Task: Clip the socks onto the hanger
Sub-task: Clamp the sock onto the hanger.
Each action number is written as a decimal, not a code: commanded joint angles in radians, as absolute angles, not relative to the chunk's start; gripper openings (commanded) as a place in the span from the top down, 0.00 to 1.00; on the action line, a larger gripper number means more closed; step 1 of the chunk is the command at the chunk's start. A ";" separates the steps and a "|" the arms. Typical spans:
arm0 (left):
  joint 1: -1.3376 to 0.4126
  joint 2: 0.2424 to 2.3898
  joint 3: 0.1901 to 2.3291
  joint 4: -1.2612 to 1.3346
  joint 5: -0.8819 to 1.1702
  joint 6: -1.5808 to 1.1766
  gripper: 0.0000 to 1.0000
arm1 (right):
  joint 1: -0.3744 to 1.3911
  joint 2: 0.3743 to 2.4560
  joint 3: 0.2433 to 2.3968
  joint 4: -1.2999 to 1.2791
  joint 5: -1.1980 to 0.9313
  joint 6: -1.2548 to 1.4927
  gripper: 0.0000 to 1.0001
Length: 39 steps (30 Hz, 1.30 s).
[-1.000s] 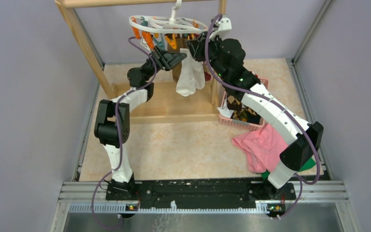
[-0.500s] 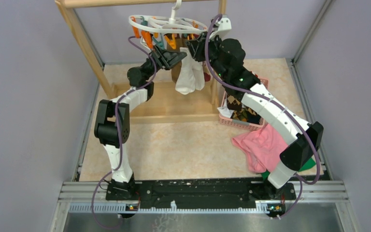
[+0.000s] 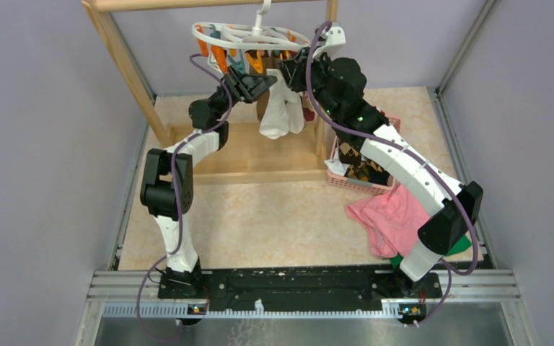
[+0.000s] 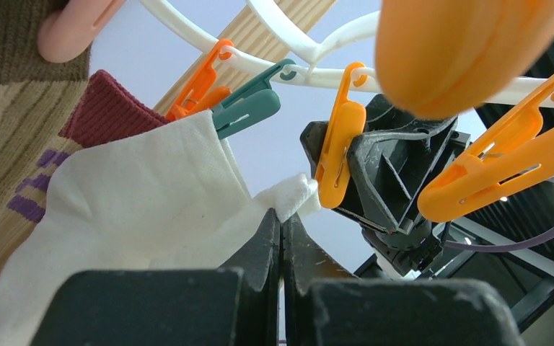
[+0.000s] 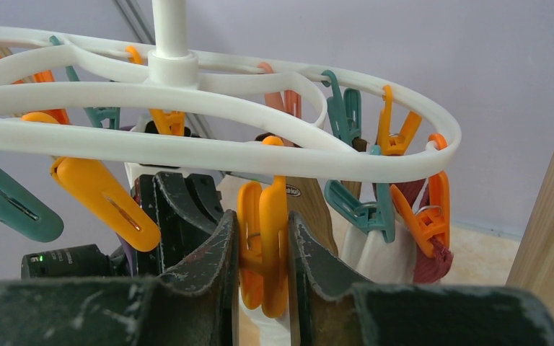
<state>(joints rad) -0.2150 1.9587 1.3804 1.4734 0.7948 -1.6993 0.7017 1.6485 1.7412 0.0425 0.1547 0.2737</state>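
On the pale surface (image 3: 260, 216), a crumpled pink cloth (image 3: 389, 216) lies beside a pink plastic basket (image 3: 364, 184). Farther back, the raised left pincer (image 4: 281, 231) is pressed together on the edge of a white fabric sock (image 4: 137, 194). The right pincer (image 5: 262, 238) squeezes an orange plastic clothespin (image 5: 274, 231) dangling from the white plastic oval hanger (image 5: 187, 148).

White links (image 3: 404, 169), black joints (image 3: 160, 189), purple cables (image 3: 178, 202) looped alongside.
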 commanded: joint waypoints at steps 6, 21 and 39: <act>-0.193 1.882 1.387 1.794 0.766 -1.718 1.00 | 0.689 1.627 1.761 0.008 0.139 0.279 1.00; -0.198 1.893 1.372 1.792 0.834 -1.712 1.00 | 0.689 1.626 1.764 0.026 0.126 0.279 1.00; -0.221 1.936 1.445 1.793 0.835 -1.740 1.00 | 0.688 1.629 1.755 0.037 0.080 0.273 1.00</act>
<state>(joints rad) -0.2180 1.9400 1.4017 1.4734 0.8375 -1.7229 0.6971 1.6485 1.7412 0.0444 0.1020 0.2737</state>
